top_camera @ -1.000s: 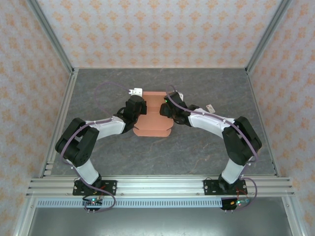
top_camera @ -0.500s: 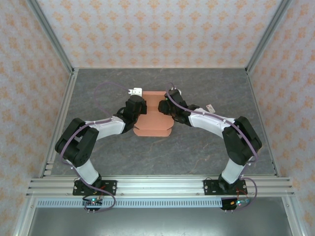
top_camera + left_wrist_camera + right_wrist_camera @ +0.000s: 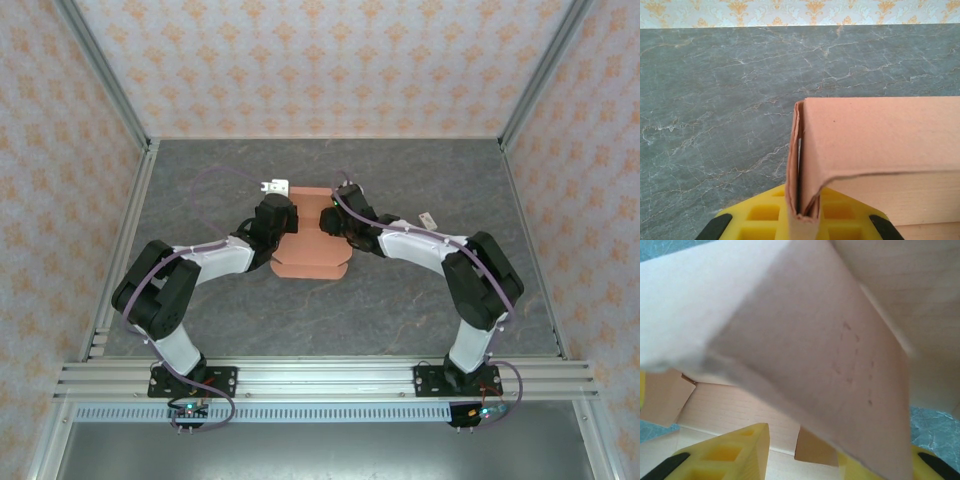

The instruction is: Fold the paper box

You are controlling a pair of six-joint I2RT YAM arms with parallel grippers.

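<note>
On the grey tabletop (image 3: 200, 300), the left arm reaches in from the left, its wrist over the paper box's left edge. From above, the black wrist hides the left end effector (image 3: 279, 224), so its tips cannot be seen there. In the left wrist view its yellow fingers (image 3: 760, 217) are cut off by the bottom edge. They are pressed together on a doubled fold of salmon card that stands upright between them. A small white piece (image 3: 273, 186) lies just beyond that wrist, touching or just beside the box's far left corner; which one is unclear.

The paper box (image 3: 312, 252) sits mid-tabletop between the two wrists. It lies partly folded, its near edge flat on the surface and its far part showing between the arms.

The right end effector (image 3: 333, 218) is over the box's far right part. In the right wrist view a blurred card panel crosses close to the lens and covers most of the right-hand finger. The left-hand finger (image 3: 730, 452) is cut off below, and the jaws stand apart with card between them. Whether either finger touches the card is hard to make out. A white tag (image 3: 428, 218) lies on the tabletop beside the right arm.
</note>
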